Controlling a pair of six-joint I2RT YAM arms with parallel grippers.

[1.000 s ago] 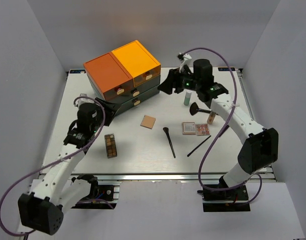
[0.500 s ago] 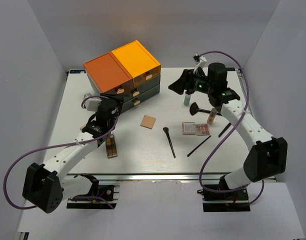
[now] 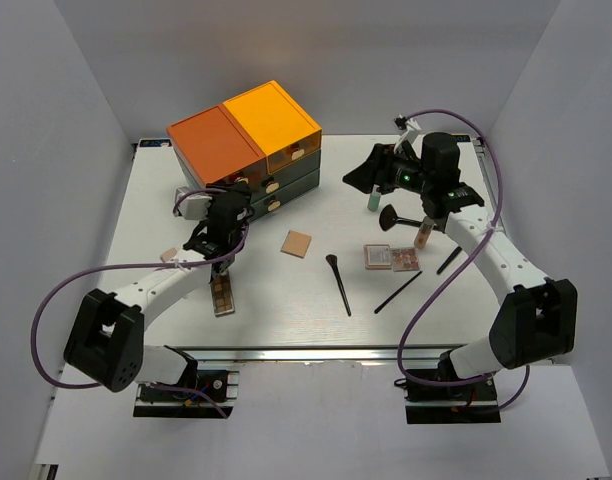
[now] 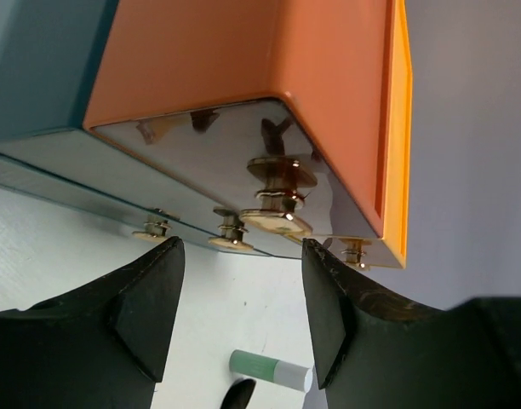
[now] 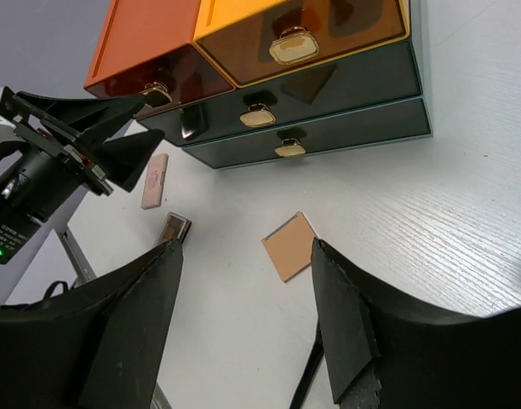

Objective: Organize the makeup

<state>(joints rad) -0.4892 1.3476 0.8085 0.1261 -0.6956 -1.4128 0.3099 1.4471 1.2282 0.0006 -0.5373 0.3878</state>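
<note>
The makeup lies across the table: a tan square compact (image 3: 297, 243), a brown palette (image 3: 222, 292), a pink palette (image 3: 391, 257), thin black brushes (image 3: 338, 283), a green-white bottle (image 3: 372, 198) and a beige bottle (image 3: 423, 235). My left gripper (image 3: 238, 198) is open and empty, right in front of the left orange drawer's gold knob (image 4: 277, 183); in its wrist view the gripper (image 4: 241, 281) frames the knob without touching. My right gripper (image 3: 361, 176) is open and empty, raised above the table. In its wrist view the gripper (image 5: 243, 315) has the compact (image 5: 290, 245) between its fingers, far below.
The orange-topped dark-green drawer box (image 3: 246, 150) stands at the back left with its drawers shut. A small pink flat item (image 3: 168, 255) lies by the left arm. A fat black brush (image 3: 396, 216) and two thin brushes (image 3: 398, 291) lie by the right arm.
My left gripper has swung forward and right, up to the front of the drawer box. My right gripper has drifted a little to the right, still open.
</note>
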